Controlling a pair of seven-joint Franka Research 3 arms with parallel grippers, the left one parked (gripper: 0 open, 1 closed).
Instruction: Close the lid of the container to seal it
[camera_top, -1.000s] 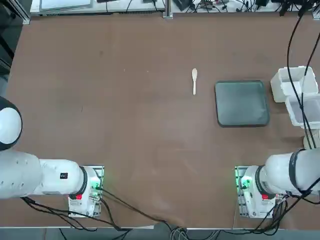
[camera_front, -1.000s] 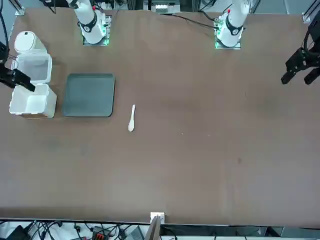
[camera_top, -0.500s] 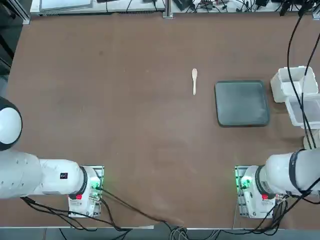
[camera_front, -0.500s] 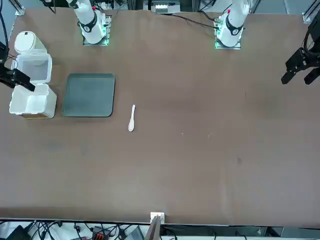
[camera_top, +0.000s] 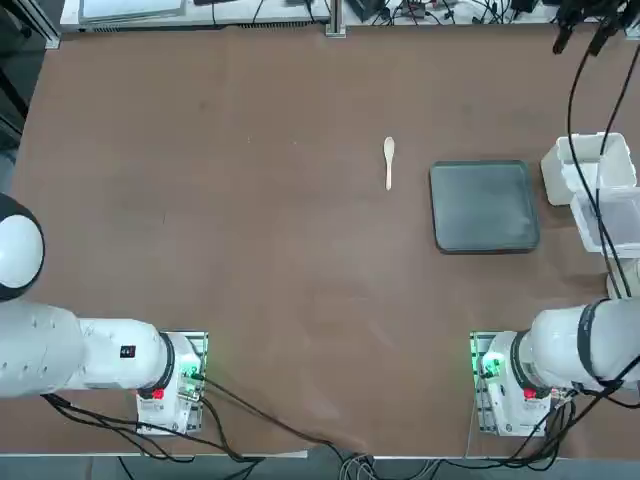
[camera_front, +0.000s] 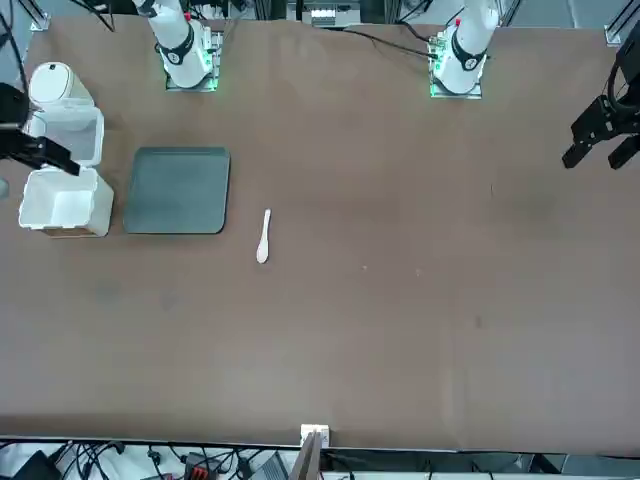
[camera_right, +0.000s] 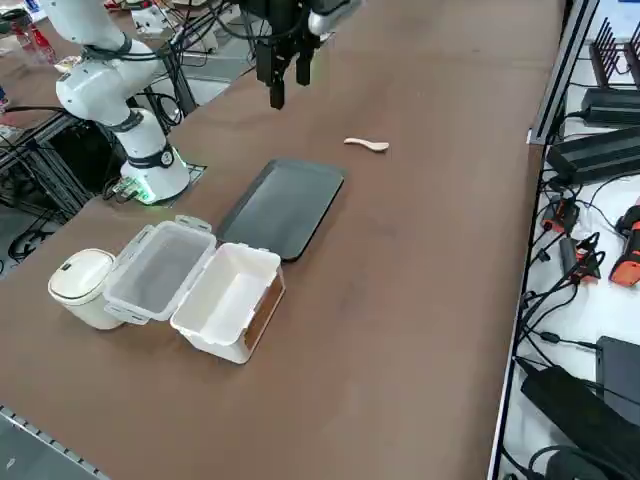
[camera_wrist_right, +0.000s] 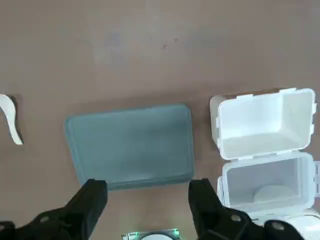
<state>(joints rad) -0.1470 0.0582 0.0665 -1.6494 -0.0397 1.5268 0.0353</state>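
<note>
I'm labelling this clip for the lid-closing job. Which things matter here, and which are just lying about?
For the job:
- container, open
- lid, flipped back beside it
- right end effector, open, raised above the table

Lying about:
- grey tray
- spoon
- small white canister

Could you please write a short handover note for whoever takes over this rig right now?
Right gripper: open, empty, high above the table, not over the container.
Container: open, at the table's right edge beside the grey tray.
Lid: flipped open flat, joined to the container's side, next to a small white canister.
Done: nothing yet.
Left: fold the lid over the container and press it shut.
</note>
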